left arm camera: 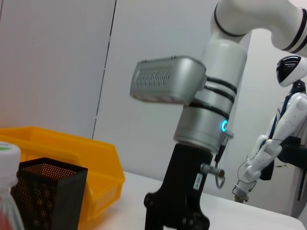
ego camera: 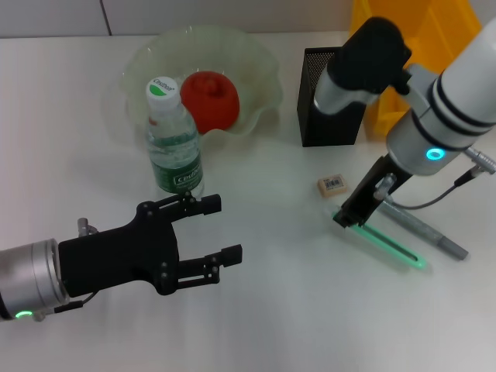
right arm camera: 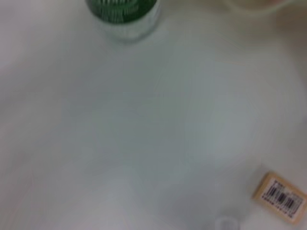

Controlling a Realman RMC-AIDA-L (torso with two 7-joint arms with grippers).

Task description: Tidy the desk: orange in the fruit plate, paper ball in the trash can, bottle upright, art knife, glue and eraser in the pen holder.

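White table [ego camera: 263, 310] stretches under both of our arms. Our left pincer [ego camera: 217, 232] hovers low near the front, its black fingers [ego camera: 203, 204] spread apart and holding nothing, just in front of the bottle [ego camera: 173, 139]. That bottle stands upright with its white cap and green label, close before the fruit plate [ego camera: 256, 66], a pale wavy-edged glass dish at the back. Inside the plate sits a red-orange fruit [ego camera: 210, 99].

Our right pincer [ego camera: 349, 221] reaches down to the table at the far end of a green art knife [ego camera: 384, 242], which lies flat beside a grey glue stick [ego camera: 422, 227]; the two lie roughly parallel. We cannot tell whether this pincer is clenched or released, as its tip is too dark to read. The eraser [ego camera: 334, 184], a small tan block with a barcode label, lies flat just beside the pincer and well clear of the pen holder [ego camera: 329, 116], a black mesh box standing upright behind it. A yellow bin [ego camera: 387, 23] stands to the right of the holder
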